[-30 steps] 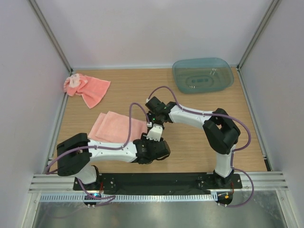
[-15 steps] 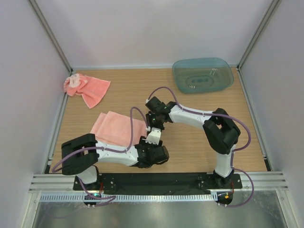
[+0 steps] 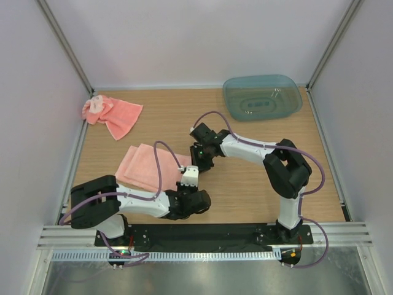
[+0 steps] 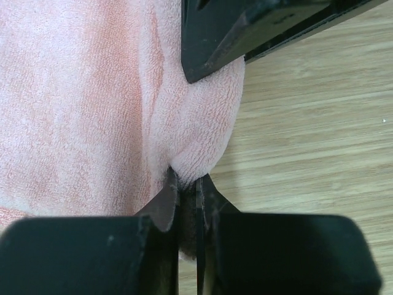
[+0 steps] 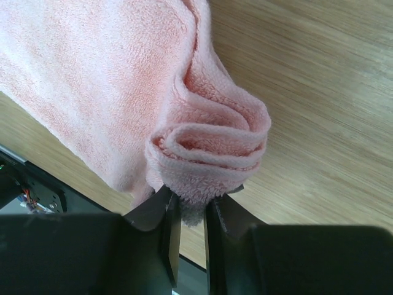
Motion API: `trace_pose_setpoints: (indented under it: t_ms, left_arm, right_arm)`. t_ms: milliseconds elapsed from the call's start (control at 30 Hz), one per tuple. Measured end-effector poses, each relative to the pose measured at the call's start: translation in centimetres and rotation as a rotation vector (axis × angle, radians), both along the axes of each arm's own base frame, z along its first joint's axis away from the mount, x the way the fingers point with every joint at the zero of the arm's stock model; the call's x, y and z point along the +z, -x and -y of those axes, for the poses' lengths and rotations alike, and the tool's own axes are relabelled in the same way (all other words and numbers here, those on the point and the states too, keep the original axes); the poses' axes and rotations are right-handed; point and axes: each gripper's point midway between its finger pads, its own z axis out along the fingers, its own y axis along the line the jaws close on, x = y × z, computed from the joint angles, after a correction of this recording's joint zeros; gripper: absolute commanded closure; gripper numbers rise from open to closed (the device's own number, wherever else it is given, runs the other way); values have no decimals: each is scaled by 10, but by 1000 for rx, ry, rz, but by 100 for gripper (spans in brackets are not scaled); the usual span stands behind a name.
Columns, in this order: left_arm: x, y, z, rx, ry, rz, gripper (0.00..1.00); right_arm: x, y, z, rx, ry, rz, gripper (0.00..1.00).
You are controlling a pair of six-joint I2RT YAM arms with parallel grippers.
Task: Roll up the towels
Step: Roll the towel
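Observation:
A salmon-pink towel [image 3: 146, 165] lies flat left of the table's middle, with its right end partly rolled [image 5: 209, 138]. At the near corner of that end, my left gripper [image 3: 187, 177] is shut on the towel's edge [image 4: 196, 153], which is pinched between the jaws [image 4: 187, 187]. My right gripper [image 3: 198, 163] is shut on the far side of the rolled end, and its jaws [image 5: 191, 206] squeeze the roll's layers. Its black finger [image 4: 245, 31] presses on the cloth in the left wrist view. A second towel [image 3: 113, 115] lies crumpled at the back left.
A translucent blue-green tub [image 3: 261, 97] stands at the back right. White walls with metal rails close in the wooden table [image 3: 245, 178] on three sides. The arm bases sit on a black plate [image 3: 202, 233] at the near edge.
My left gripper has closed on the towel's near right edge, and its arm has shifted slightly left and nearer. The right gripper has kept its hold and barely moved.

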Motion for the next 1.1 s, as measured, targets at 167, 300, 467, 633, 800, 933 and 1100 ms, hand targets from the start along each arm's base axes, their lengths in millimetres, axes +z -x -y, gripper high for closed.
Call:
trace_pose_setpoints:
  t_ms: [167, 300, 467, 633, 800, 933, 1100]
  left_arm:
    - [6, 3, 9, -25, 58, -45, 100]
    - [10, 14, 17, -82, 103, -127, 100]
    - [16, 28, 33, -147, 182, -235, 100]
    - [26, 41, 40, -202, 233, -304, 100]
    - [42, 44, 43, -227, 307, -350, 100]
    - [50, 39, 45, -230, 404, -402, 100]
    - [41, 39, 40, -183, 558, -477, 100]
  right_arm:
    - [-4, -3, 12, -12, -8, -36, 50]
    - [-13, -13, 39, -52, 14, -67, 41]
    - [-19, -25, 77, -143, 34, -104, 40]
    - [-23, -38, 106, -211, 70, -82, 41]
    - [-21, -49, 125, -258, 117, -35, 40]
    - [-3, -53, 130, -281, 111, 29, 40]
    - [27, -52, 128, -305, 28, 117, 39]
